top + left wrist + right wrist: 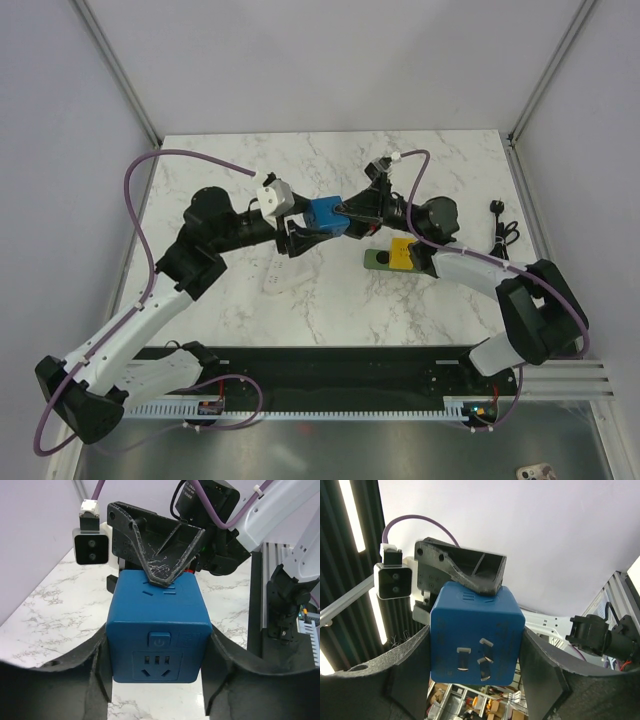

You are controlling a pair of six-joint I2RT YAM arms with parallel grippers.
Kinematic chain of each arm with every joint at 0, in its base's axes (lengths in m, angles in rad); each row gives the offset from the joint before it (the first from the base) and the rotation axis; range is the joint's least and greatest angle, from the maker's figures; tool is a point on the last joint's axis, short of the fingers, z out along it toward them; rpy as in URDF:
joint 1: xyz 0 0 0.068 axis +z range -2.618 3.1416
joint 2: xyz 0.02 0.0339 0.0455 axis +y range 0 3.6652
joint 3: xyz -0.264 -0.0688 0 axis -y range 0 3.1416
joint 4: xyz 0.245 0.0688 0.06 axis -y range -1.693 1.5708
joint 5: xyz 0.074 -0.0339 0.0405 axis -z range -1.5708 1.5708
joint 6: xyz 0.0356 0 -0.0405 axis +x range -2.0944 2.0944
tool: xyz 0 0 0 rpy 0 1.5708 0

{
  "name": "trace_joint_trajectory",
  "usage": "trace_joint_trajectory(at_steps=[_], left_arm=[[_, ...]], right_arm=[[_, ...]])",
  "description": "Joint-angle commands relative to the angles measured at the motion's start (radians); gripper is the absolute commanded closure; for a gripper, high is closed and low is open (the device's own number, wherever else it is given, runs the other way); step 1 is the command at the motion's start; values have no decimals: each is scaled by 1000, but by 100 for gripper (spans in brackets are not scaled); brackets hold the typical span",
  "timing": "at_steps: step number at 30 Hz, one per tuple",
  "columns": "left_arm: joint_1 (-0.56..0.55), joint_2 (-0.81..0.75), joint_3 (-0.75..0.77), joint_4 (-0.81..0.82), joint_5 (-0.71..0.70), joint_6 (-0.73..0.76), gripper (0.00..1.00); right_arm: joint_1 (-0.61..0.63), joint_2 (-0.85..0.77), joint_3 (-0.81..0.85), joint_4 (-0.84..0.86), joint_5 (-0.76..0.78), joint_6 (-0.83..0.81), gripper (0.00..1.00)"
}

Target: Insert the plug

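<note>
The yellow plug (pixel 402 253) rests on the dark green socket strip (pixel 378 261) on the table, right of centre and beside the right arm. No gripper touches it. Both grippers meet above the table's middle on a blue cube (pixel 325 215). My left gripper (pixel 310 228) has its fingers against the sides of the blue cube (pixel 157 630), whose socket face shows. My right gripper (pixel 347 214) has its fingers against the other two sides of the blue cube (pixel 475 640), whose three metal prongs show. The yellow plug is out of both wrist views.
A black plug with a thin cord (pixel 497 225) lies near the table's right edge. The marble table (pixel 250 300) is walled at the back and sides. The arms' bases and a cable tray (pixel 330 395) run along the near edge.
</note>
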State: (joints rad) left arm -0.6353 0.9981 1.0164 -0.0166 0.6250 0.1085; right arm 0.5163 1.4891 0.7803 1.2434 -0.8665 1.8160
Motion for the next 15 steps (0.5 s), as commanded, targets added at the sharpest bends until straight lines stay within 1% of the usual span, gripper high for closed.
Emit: trace_joint_trajectory(at_steps=[1, 2, 3, 4, 5, 6, 8, 9, 11, 12, 13, 15], left_arm=[[0, 7, -9, 66, 36, 5, 72], [0, 8, -10, 67, 30, 3, 88], [0, 8, -16, 67, 10, -10, 94], [0, 8, -21, 69, 1, -13, 97], [0, 4, -28, 64, -10, -16, 98], [2, 1, -30, 41, -25, -9, 98], [2, 0, -16, -21, -39, 16, 98], [3, 2, -9, -87, -47, 37, 98], [11, 2, 19, -167, -70, 62, 98], [16, -1, 24, -198, -80, 68, 98], [20, -4, 28, -273, -93, 74, 98], [54, -4, 46, -348, -114, 86, 98]], right_arm=[[11, 28, -4, 233, 1, 55, 100], [11, 46, -7, 261, 12, 87, 94], [11, 56, -10, 287, 17, 101, 82], [10, 65, -15, 344, 21, 117, 75], [10, 82, -15, 364, 26, 130, 67], [7, 86, -13, 373, 24, 141, 53], [1, 92, -10, 375, 14, 137, 40], [-12, 91, -9, 373, 6, 132, 26], [-39, 91, -3, 358, -18, 125, 7], [-51, 88, -3, 346, -23, 118, 4], [-62, 80, -7, 309, -31, 93, 2], [-87, 65, -15, 243, -43, 39, 2]])
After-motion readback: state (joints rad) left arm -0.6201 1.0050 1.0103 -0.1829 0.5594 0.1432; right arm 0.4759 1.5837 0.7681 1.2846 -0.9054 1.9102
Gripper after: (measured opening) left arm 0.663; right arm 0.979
